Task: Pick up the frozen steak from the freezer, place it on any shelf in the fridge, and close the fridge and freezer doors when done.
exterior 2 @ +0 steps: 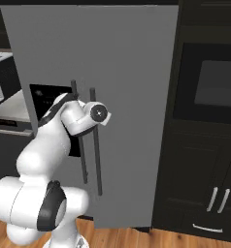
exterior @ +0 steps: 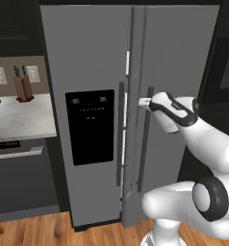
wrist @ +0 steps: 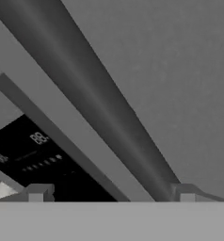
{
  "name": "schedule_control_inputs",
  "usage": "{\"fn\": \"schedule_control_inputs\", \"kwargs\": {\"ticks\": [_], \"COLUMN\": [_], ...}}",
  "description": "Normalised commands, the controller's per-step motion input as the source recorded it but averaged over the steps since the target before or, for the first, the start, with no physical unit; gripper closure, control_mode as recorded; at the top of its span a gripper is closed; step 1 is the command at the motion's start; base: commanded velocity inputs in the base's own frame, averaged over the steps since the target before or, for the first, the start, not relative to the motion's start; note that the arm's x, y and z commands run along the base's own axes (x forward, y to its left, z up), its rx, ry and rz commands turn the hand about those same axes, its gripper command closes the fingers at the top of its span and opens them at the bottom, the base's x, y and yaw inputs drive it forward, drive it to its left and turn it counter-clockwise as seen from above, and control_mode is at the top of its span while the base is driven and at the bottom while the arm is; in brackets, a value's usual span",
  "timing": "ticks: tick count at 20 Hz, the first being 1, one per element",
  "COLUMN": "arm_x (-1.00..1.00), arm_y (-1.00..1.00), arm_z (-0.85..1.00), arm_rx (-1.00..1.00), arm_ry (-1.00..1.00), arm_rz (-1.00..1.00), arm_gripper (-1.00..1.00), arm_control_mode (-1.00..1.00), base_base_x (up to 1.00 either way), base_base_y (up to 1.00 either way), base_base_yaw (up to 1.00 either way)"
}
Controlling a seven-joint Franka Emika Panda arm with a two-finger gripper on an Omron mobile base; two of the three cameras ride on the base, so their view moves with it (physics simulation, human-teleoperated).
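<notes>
Tool (wrist: 111,193) wide open, empty; fingers straddle fridge door handle (wrist: 100,103).

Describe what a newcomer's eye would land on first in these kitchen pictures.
The tall grey side-by-side unit dominates the middle, its left door carrying a black dispenser panel. The white arm's open end effector straddles the right door's bar handle, that door standing slightly ajar. A knife block sits on the left counter.

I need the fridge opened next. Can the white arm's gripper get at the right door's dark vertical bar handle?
Probably yes: the open gripper sits right at the dark vertical bar handle of the grey right door, with nothing between them.
</notes>
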Motion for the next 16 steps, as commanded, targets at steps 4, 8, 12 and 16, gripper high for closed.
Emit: {"fn": "schedule_control_inputs", "kwargs": {"ticks": [4,8,12,16], "arm_x": [0.72,0.06,0.0,0.0], "arm_y": [0.02,0.0,0.0,0.0], "arm_z": [-0.01,-0.01,0.0,0.0], "arm_rx": [-0.01,0.0,0.0,0.0], "arm_ry": [0.0,0.0,0.0,0.0], "arm_rz": [-0.02,0.0,0.0,0.0], "arm_gripper": [-1.0,-1.0,-1.0,-1.0], "arm_control_mode": [-1.0,-1.0,-1.0,-1.0], "base_base_x": [0.0,0.0,0.0,0.0], "base_base_y": [0.0,0.0,0.0,0.0], "base_base_yaw": [0.0,0.0,0.0,0.0]}}
